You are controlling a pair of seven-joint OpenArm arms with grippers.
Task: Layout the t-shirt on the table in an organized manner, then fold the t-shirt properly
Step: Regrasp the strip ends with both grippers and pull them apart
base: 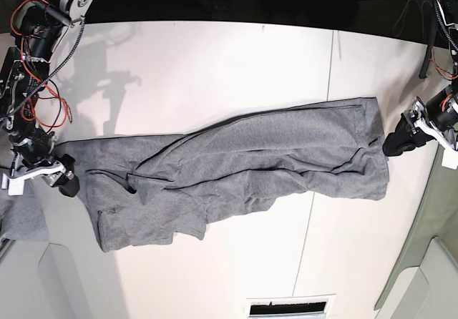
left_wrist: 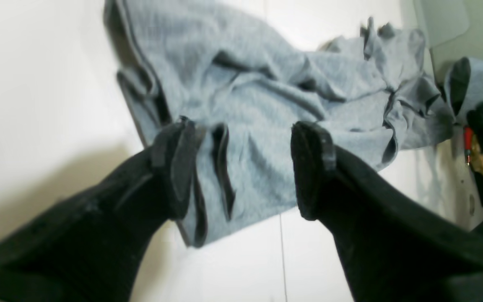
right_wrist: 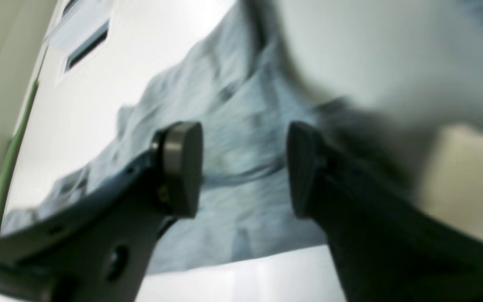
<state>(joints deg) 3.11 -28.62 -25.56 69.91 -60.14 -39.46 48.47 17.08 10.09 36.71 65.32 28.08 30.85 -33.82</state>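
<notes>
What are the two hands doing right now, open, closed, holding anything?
Left hand: open, holding nothing, well above the t-shirt.
Right hand: open, holding nothing, with the t-shirt beyond the gap.

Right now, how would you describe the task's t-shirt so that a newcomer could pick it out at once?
Start with the broad white table that fills the base view. Stretched across its middle, from one arm's side to the other, lies the t-shirt, a large plain heather-grey garment, rumpled with long folds. It is not the smaller bunch of grey cloth, which shows only partly at the picture's left edge.
</notes>
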